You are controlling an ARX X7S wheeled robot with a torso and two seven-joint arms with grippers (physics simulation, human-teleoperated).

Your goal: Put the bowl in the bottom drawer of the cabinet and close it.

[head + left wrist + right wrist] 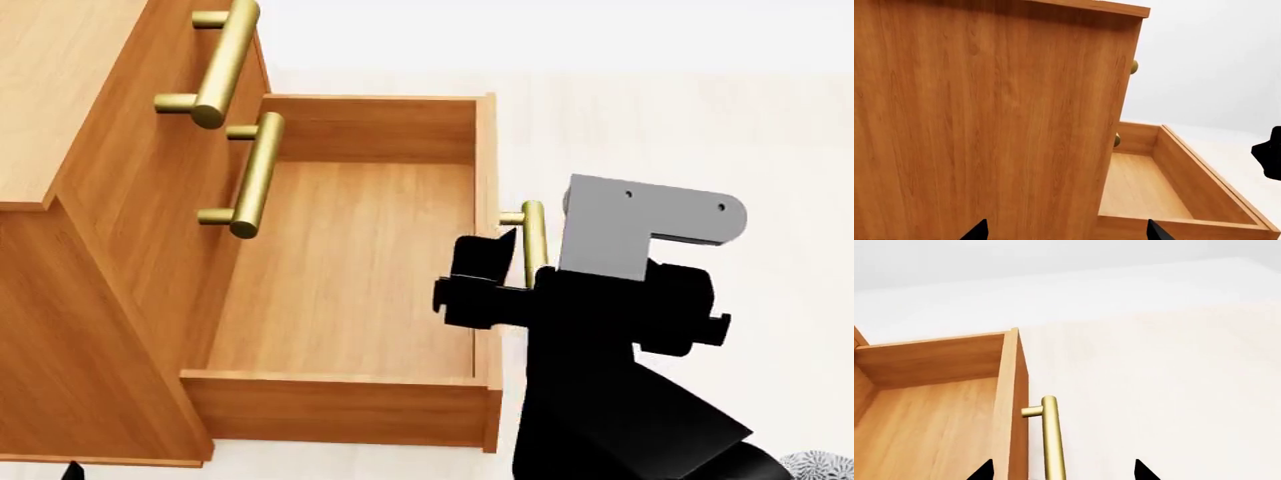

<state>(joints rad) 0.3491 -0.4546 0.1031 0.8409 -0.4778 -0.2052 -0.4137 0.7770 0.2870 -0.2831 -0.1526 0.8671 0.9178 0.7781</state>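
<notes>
The orange-brown cabinet stands at the left. Its bottom drawer is pulled far out, and its floor is bare. My right gripper is open, its fingertips on either side of the drawer's brass handle and the front panel. The head view shows this gripper against the front panel beside the handle. My left gripper is open and holds nothing, facing the cabinet's side wall with the drawer beyond. A speckled grey-white edge at the lower right corner looks like the bowl, mostly out of view.
The two upper drawers are shut, their brass handles sticking out over the open drawer. Pale floor lies to the right of the drawer. The right arm's black body fills the lower right of the head view.
</notes>
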